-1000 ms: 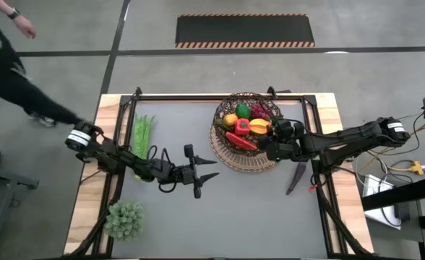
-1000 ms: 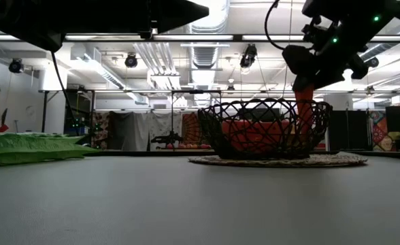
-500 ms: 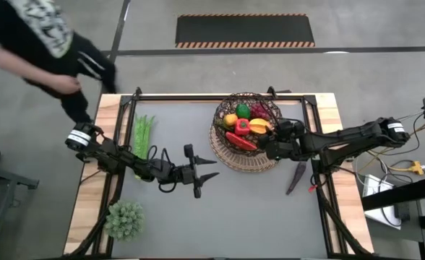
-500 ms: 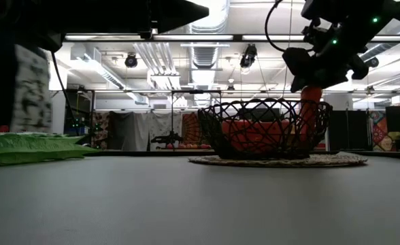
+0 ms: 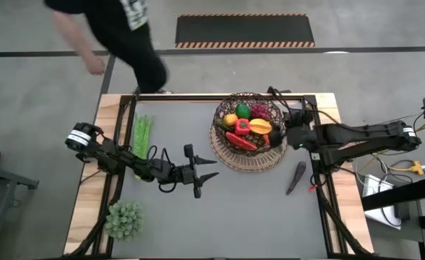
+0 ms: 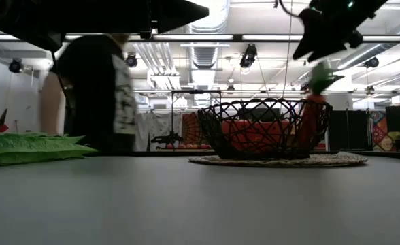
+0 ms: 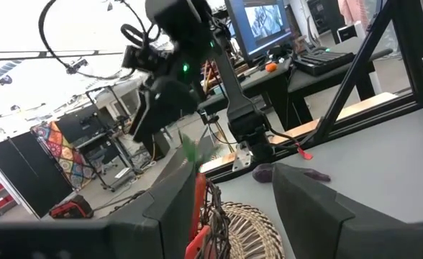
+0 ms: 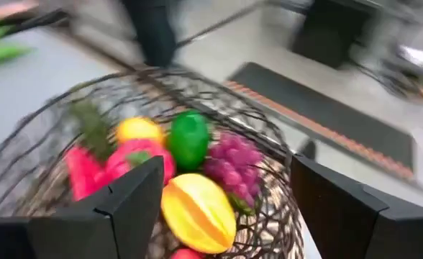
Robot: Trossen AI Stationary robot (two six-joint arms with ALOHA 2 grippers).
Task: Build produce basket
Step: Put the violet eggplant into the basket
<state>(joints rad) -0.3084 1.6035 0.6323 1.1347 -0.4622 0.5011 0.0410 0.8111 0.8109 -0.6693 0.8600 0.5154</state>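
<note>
Grey and framed in pale wood, the tabletop (image 5: 220, 217) carries one basket (image 5: 230, 155) toward its far right part, seen from above. We see produce inside it, including a lime (image 5: 242, 111), purple-red grapes (image 5: 260, 110), an orange (image 5: 230, 120), a yellow mango (image 5: 261, 126), a red pepper (image 5: 242, 126) and a watermelon slice (image 5: 240, 141). A carrot (image 6: 311, 116) stands upright against the basket's wall on the side nearest the right hand.

Just beside the basket's right rim we see the right hand (image 5: 290, 131), raised above rim height, its fingers (image 8: 125, 198) spread apart with nothing between them; the wrist view looks down between them onto the produce.

Outside the basket, one dark eggplant (image 5: 296, 177) lies near its right side, below the right arm. Well to the basket's left, one bunch of green beans (image 5: 142, 134) lies flat. One leafy clump (image 5: 124, 219) sits farther off, toward the near left.

Between beans and basket hangs the left hand (image 5: 207, 170), pointing at the basket, fingers apart and empty.

Behind the far edge, one person (image 5: 115, 29) walks past.
</note>
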